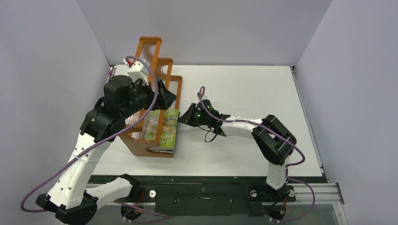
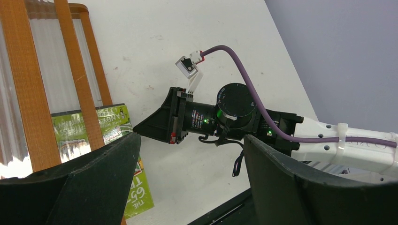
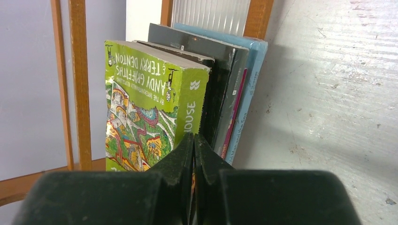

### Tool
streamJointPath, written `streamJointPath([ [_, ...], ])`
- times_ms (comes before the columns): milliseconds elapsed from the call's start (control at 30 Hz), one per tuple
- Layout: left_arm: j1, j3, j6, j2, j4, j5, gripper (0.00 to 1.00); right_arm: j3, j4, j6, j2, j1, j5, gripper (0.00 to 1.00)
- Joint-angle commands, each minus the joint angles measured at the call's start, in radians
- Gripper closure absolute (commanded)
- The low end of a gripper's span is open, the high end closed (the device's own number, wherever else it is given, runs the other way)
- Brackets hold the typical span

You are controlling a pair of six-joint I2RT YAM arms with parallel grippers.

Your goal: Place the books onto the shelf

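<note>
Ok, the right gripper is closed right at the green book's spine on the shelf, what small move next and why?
Probably a short move back with the right gripper opening. Its tips sit at the spine of the green book, which stands out nearer than the black book and light blue book beside it in the shelf, so backing off should give the jaws room to open.

From above, the left arm [image 1: 122, 96] covers much of the shelf [image 1: 143, 148]; only the green book [image 1: 168, 126] shows clearly there. In the right wrist view, the right jaws hide that book's lower edge. The black book [image 3: 229, 84] and blue book [image 3: 256, 61] show only slivers, with small print too tiny to read.
</note>
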Motion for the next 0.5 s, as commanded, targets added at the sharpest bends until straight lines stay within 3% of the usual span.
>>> streamJointPath([
  [0, 0.006, 0.000, 0.012, -0.019, 0.008, -0.012, 0.21, 0.035, 0.055, 0.001, -0.005, -0.008, 0.001, 1.00],
  [200, 0.006, -0.002, 0.013, -0.013, 0.004, -0.023, 0.21, 0.030, 0.056, -0.003, -0.019, -0.049, -0.002, 0.99],
  [467, 0.006, -0.003, 0.012, 0.008, -0.007, -0.034, 0.21, -0.008, 0.035, -0.022, -0.058, -0.100, 0.008, 0.91],
])
